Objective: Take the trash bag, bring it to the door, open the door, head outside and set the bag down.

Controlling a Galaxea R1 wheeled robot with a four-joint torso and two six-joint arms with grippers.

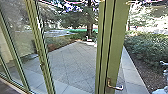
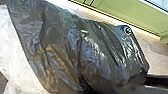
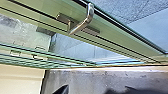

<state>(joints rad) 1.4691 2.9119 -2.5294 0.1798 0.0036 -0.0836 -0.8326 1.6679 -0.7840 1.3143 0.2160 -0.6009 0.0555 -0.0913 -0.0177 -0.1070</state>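
The dark bag point(image 2: 82, 55) was close to the left wrist camera, with pale, see-through plastic point(image 2: 15, 50) against one side; I could not tell whether the floor carried it. Nor could I tell whether either gripper was open or closed. The green door point(image 1: 118, 37) bore a lever handle point(image 1: 116, 87). Beyond lay paving point(image 1: 75, 57), shrubs point(image 1: 147, 47) along its right edge, a tree point(image 1: 89, 25) near its far end.

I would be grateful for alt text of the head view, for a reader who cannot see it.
A green-framed glass door with a metal lever handle, before a paved yard, with a tree beyond and bushes along the right.
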